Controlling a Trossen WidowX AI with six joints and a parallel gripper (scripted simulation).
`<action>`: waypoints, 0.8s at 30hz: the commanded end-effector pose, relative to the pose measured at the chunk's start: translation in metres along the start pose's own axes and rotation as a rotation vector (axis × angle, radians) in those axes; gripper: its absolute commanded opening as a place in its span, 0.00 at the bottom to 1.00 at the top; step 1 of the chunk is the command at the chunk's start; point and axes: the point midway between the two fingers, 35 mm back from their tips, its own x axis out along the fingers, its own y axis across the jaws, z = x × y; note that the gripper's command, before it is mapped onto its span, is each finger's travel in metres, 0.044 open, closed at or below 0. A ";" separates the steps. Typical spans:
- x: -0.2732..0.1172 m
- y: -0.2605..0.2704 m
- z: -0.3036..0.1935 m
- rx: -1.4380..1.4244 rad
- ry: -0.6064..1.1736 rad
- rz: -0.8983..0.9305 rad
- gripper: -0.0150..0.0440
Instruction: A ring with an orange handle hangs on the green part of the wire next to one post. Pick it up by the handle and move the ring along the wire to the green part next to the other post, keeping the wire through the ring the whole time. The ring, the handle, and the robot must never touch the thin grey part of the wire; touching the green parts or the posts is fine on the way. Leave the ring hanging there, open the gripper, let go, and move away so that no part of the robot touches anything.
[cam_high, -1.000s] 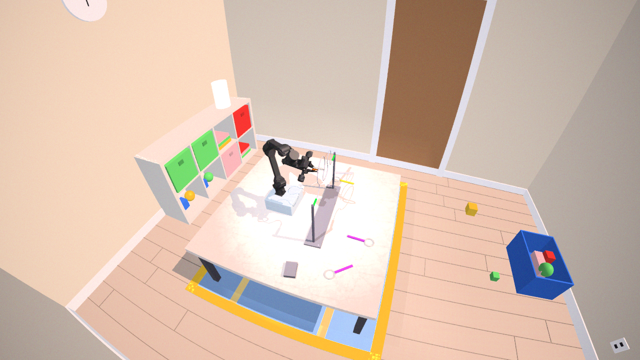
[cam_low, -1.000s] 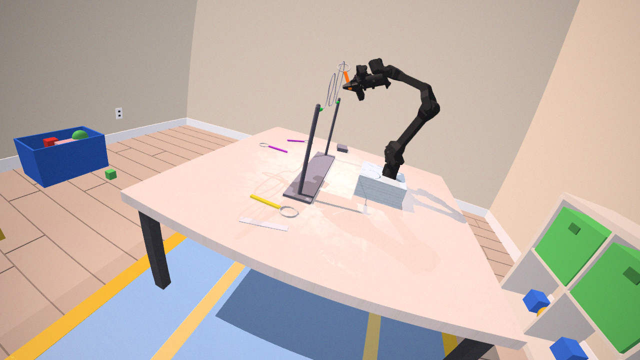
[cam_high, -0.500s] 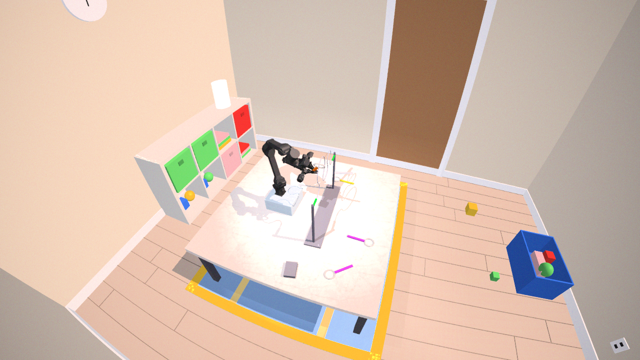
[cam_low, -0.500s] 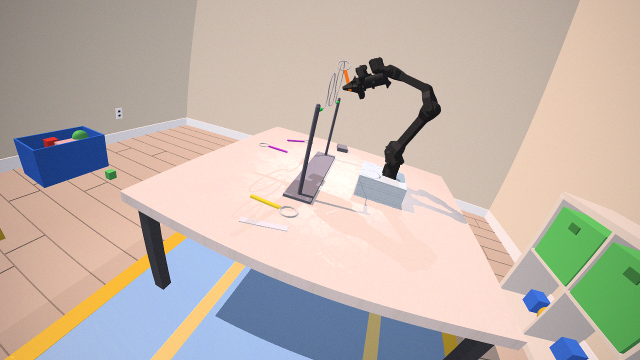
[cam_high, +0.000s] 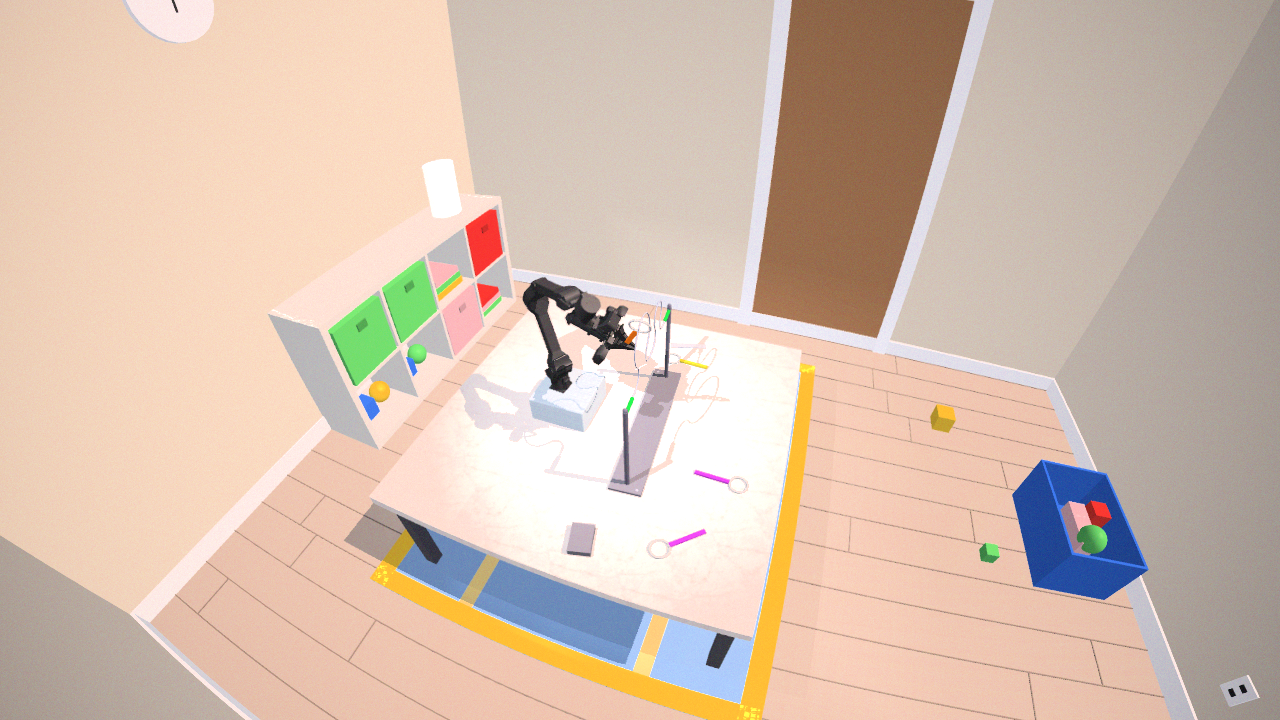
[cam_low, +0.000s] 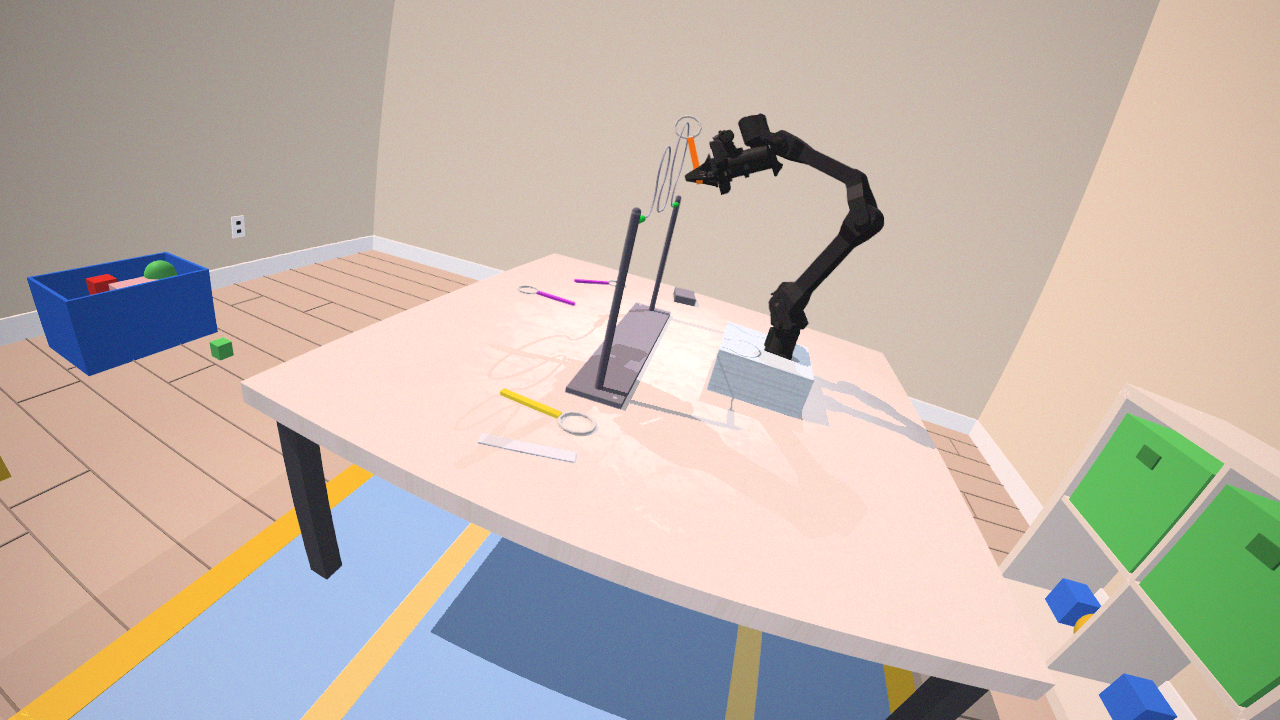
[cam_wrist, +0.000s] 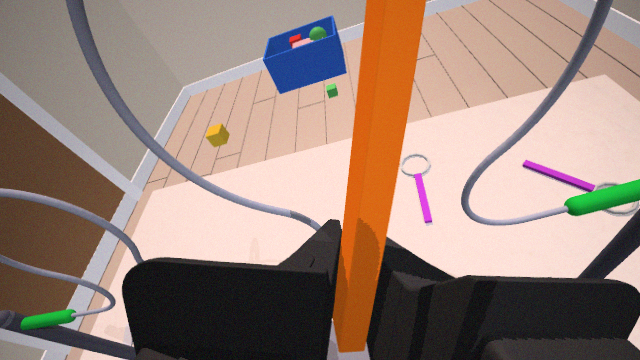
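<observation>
Aloft beside the looping grey wire (cam_low: 662, 175) (cam_wrist: 176, 167), black gripper (cam_high: 626, 343) (cam_low: 696, 177) (cam_wrist: 344, 231) pinching the orange handle (cam_high: 631, 337) (cam_low: 693, 154) (cam_wrist: 382, 115), ring (cam_low: 675, 124) at the handle's upper end, near the wire's top, above both posts (cam_high: 666, 344) (cam_high: 625, 447) (cam_low: 617, 300) (cam_low: 664, 259)

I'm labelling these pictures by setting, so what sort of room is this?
Likely a playroom or child's room: a low cubby shelf with bright bins, a blue toy box holding a green ball, and a loose yellow block on the floor.
</observation>
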 end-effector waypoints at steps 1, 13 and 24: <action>0.000 -0.002 -0.001 -0.046 -0.008 -0.027 0.00; 0.000 -0.007 0.000 -0.175 -0.027 -0.099 0.00; 0.000 -0.012 0.001 -0.293 -0.045 -0.165 0.00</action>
